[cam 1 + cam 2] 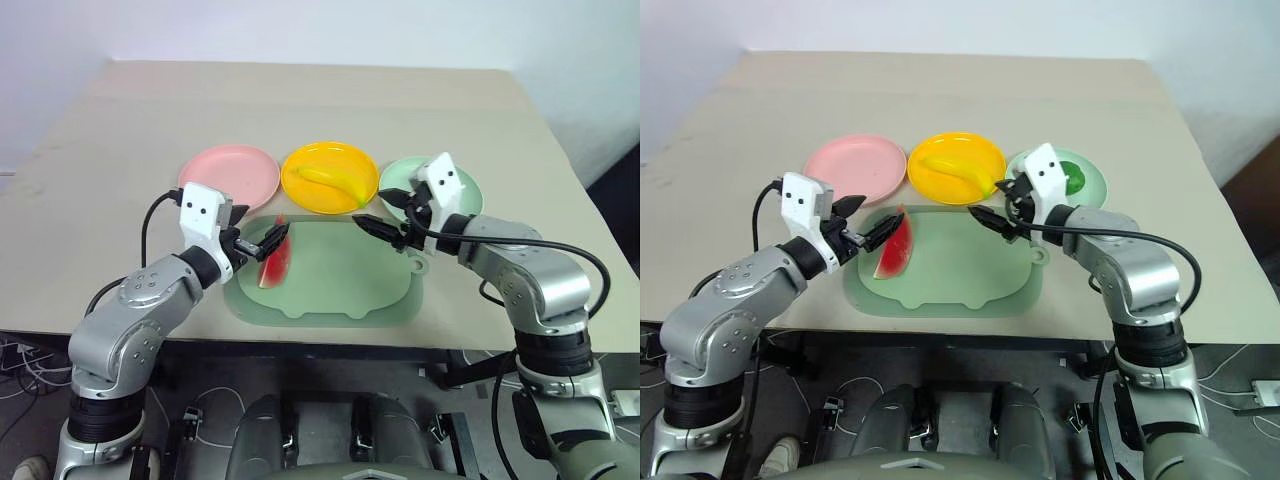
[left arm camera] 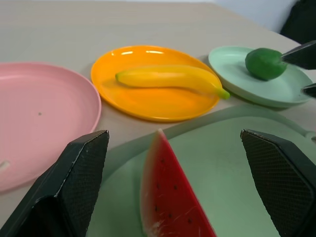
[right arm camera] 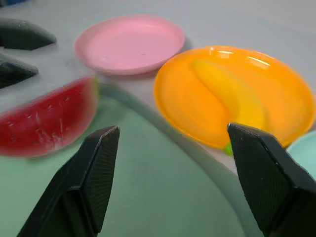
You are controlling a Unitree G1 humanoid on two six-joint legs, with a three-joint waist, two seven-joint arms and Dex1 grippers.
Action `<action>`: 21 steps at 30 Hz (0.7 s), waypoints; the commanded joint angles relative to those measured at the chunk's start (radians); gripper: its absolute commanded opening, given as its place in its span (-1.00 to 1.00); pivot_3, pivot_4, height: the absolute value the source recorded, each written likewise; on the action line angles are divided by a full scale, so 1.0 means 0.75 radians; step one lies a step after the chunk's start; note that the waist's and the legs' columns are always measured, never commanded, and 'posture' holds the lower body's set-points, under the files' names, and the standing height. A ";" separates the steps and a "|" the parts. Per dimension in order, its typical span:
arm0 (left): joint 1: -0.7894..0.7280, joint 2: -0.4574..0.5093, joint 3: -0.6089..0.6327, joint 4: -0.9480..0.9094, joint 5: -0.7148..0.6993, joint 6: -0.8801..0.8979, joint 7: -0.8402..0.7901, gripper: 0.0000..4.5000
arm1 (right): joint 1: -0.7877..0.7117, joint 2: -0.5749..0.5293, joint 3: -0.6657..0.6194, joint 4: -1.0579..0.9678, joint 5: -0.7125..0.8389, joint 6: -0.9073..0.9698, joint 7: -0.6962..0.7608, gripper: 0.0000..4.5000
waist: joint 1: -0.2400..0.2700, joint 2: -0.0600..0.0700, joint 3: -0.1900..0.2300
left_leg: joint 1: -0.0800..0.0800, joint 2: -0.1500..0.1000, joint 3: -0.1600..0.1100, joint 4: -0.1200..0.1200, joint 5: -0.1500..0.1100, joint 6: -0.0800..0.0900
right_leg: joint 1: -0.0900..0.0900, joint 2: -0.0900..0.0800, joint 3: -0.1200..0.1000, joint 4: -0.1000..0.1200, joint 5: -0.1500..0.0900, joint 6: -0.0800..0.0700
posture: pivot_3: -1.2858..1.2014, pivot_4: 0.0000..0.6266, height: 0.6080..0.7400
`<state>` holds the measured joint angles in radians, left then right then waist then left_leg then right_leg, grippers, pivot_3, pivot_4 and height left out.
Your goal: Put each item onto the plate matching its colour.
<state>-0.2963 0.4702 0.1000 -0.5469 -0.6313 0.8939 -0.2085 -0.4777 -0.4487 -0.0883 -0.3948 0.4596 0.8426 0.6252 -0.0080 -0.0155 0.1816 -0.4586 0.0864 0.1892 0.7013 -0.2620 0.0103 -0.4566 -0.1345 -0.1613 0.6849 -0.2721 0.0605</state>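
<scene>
From where I stand, the left gripper (image 1: 258, 243) covers the upper tip of the watermelon wedge (image 1: 277, 264) in the left eye view, so whether a finger touches it I cannot tell. The right gripper (image 1: 388, 215) hides a part of the mint green plate (image 1: 468, 190), and the green fruit is behind it there; the fruit (image 1: 1074, 178) shows in the right eye view. In the right wrist view the wedge (image 3: 47, 121) and the banana (image 3: 232, 94) are blurred, and the mint plate (image 3: 303, 145) is cut by the edge. In the left wrist view the pink plate (image 2: 44, 116) runs out of the picture, and the wedge's lower end too.
</scene>
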 commanded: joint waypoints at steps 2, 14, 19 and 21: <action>-0.036 -0.016 -0.021 0.001 0.034 0.066 0.049 1.00 | 0.094 -0.028 -0.080 -0.208 0.167 -0.088 0.106 0.64 | -0.004 0.000 0.000 | 0.000 0.000 0.000 0.000 0.000 0.000 | 0.000 0.000 0.000 0.000 0.000 0.000 | 0.03 -0.52 0.32; -0.099 -0.068 -0.104 0.044 0.124 0.233 0.140 1.00 | 0.121 -0.088 0.020 -0.184 0.125 -0.162 0.093 0.64 | -0.003 -0.001 0.000 | 0.018 0.000 -0.001 -0.001 0.000 0.000 | 0.018 -0.001 0.000 -0.002 0.000 0.000 | 0.03 -0.52 0.32; -0.130 -0.122 -0.063 0.044 0.109 0.345 0.180 1.00 | 0.103 -0.098 0.030 -0.152 0.114 -0.171 0.073 0.64 | -0.003 -0.001 0.000 | 0.019 0.000 -0.001 -0.001 0.000 0.000 | 0.018 -0.001 0.000 -0.002 0.000 0.000 | 0.03 -0.52 0.32; -0.143 -0.113 -0.085 0.053 0.127 0.385 0.179 1.00 | 0.103 -0.100 0.040 -0.142 0.106 -0.177 0.068 0.64 | -0.003 -0.001 0.000 | 0.018 0.000 -0.001 -0.001 0.000 0.000 | 0.018 -0.001 0.000 -0.002 0.000 0.000 | 0.03 -0.52 0.32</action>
<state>-0.3821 0.3806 0.0254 -0.4903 -0.5454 1.1607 -0.0800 -0.3842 -0.5160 -0.0543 -0.4899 0.5393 0.7337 0.6813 -0.0101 -0.0160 0.1816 -0.4447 0.0863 0.1883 0.7006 -0.2623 0.0105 -0.4430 -0.1351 -0.1614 0.6831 -0.2721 0.0603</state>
